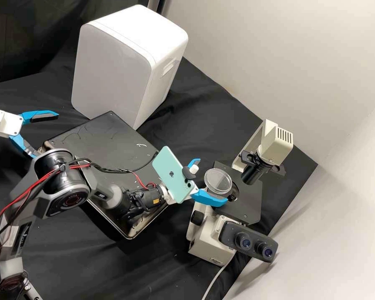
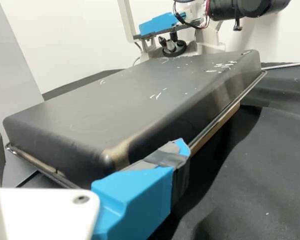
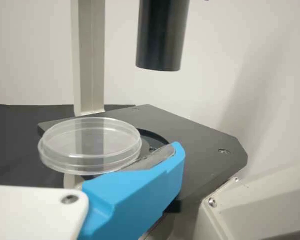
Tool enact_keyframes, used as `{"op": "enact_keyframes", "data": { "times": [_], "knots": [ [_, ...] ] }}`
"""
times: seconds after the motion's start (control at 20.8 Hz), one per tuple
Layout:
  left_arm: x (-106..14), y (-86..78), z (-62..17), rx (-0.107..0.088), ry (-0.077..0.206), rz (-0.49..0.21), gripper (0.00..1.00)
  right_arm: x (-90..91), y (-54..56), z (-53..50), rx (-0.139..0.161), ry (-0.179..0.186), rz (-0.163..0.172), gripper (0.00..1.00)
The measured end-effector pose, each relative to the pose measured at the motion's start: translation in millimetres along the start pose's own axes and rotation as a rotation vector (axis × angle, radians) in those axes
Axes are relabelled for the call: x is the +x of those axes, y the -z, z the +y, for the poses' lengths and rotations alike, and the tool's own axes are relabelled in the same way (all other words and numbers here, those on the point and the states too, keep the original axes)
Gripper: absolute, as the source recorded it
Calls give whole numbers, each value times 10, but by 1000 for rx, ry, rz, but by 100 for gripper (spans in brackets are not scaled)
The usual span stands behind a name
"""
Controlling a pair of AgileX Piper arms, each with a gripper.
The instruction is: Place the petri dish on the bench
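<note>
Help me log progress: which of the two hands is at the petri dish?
The right hand, at the microscope, right alongside the dish. The left hand hangs open by the black case, far from it.

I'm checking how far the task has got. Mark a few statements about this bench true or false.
1. The dish is at the microscope stage. True.
2. The dish lies on the bench. False: it is up at the stage, by the right gripper.
3. The left gripper has open jaws. True.
4. The white box stands on the black case. False: it stands on the bench behind the case.
</note>
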Motion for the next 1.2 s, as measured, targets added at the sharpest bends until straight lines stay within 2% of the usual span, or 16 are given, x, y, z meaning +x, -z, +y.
{"op": "enact_keyframes", "data": {
  "times": [0.24, 0.43, 0.58, 0.67, 0.86, 1.01, 1.1, 1.15, 1.2],
  "knots": [
    [0, 0, 0, 2, 0, 0, 100, 128, 0, -10, 0, 3, -1, 100],
    [7, 6, 4, 1, -2, 4, 100, 273, -28, -55, -38, 8, -9, 100],
    [7, 13, 4, -3, -3, 12, 100, 364, -29, -96, -38, 1, -9, 100],
    [13, 18, 4, -4, -3, 16, 100, 382, -41, -111, -51, 3, -11, 100],
    [29, 25, -21, -12, 10, 26, 100, 387, -47, -128, -52, 7, -12, 100],
    [46, 19, -7, 3, 4, 23, 100, 387, -47, -128, -52, 7, -12, 100],
    [46, 20, -7, 3, 3, 24, 100, 387, -47, -128, -52, 7, -12, 100],
    [46, 23, -7, 2, 3, 27, 100, 387, -47, -128, -52, 7, -12, 0],
    [46, 24, -7, 2, 3, 27, 100, 387, -47, -128, -52, 7, -12, 0]
  ]
}}
